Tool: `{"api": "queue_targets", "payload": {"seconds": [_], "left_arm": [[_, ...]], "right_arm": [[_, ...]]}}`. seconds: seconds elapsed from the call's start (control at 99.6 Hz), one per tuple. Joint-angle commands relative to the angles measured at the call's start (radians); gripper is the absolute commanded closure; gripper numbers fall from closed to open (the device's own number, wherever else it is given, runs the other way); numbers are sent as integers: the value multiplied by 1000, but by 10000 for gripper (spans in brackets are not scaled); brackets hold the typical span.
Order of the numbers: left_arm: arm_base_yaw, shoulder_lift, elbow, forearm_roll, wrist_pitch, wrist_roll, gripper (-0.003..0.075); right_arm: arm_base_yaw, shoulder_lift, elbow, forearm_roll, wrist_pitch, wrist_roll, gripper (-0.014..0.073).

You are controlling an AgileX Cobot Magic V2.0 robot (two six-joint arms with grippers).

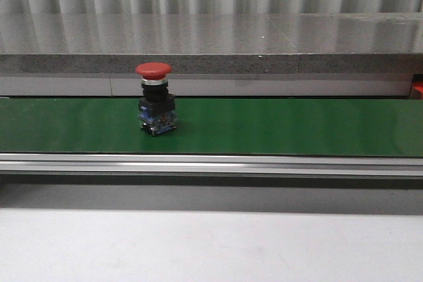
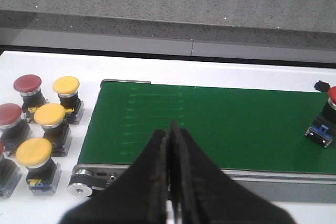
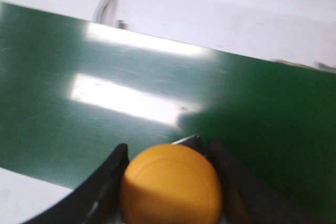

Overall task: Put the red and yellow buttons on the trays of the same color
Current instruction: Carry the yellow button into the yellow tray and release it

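A red button (image 1: 154, 70) with a black body and bluish base stands upright on the green belt (image 1: 277, 127), left of centre. It also shows at the edge of the left wrist view (image 2: 326, 119). My left gripper (image 2: 169, 129) is shut and empty, above the belt's near end. My right gripper (image 3: 167, 148) is shut on a yellow button (image 3: 170, 184), a finger against each side of its cap, just above the belt (image 3: 79, 66). Neither gripper shows in the front view. No tray is clearly in view.
Several spare red (image 2: 27, 83) and yellow (image 2: 50, 114) buttons stand in rows on the white table beside the belt's end roller (image 2: 80, 186). A grey stone ledge (image 1: 211, 44) runs behind the belt. A bit of something red (image 1: 418, 88) shows at the far right.
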State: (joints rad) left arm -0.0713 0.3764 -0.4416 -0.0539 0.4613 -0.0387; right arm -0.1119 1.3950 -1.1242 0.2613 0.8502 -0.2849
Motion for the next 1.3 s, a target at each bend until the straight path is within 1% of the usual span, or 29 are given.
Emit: {"api": "queue_targets", "payload": {"seconds": [0.0, 0.09, 0.161, 0.231, 0.331, 0.422, 0.512, 0.692, 0.853, 0.923, 0.994, 1.114, 1.184, 1.255, 1.295], "left_arm": [[-6, 5, -29, -11, -79, -1, 739], [-6, 5, -29, -11, -79, -1, 739], [-6, 5, -29, -11, -79, -1, 739], [-6, 5, -29, -11, -79, -1, 739], [-6, 5, -29, -11, -79, -1, 739], [-6, 5, -29, -11, -79, -1, 739], [-6, 5, -29, -11, -79, -1, 739], [-6, 5, -29, -11, -79, -1, 739], [-6, 5, -29, -11, -79, -1, 739], [-6, 5, -29, -11, -79, -1, 739], [-6, 5, -29, -11, -79, -1, 739], [-6, 5, -29, -11, -79, -1, 739], [-6, 5, -29, -11, -79, -1, 739], [-6, 5, -29, -11, -79, -1, 739], [-6, 5, -29, -11, -79, -1, 739]], "right_arm": [[-127, -62, -26, -44, -6, 60, 414], [-272, -71, -20, -45, -43, 112, 414], [-363, -67, -6, -45, -89, 143, 414], [-433, -54, 12, -45, -132, 171, 414], [-498, -15, 35, -45, -185, 195, 414], [-525, 30, 52, -45, -224, 202, 414], [-528, 87, 65, -45, -255, 203, 414], [-528, 186, 70, -45, -285, 203, 414], [-528, 238, 70, -45, -292, 203, 407], [-528, 257, 70, -45, -290, 203, 372], [-528, 268, 70, -45, -282, 203, 305], [-528, 267, 70, -45, -281, 203, 137], [-529, 265, 67, -45, -276, 203, 61], [-529, 256, 59, -45, -258, 203, 20], [-529, 246, 50, -45, -245, 203, 15]]}}
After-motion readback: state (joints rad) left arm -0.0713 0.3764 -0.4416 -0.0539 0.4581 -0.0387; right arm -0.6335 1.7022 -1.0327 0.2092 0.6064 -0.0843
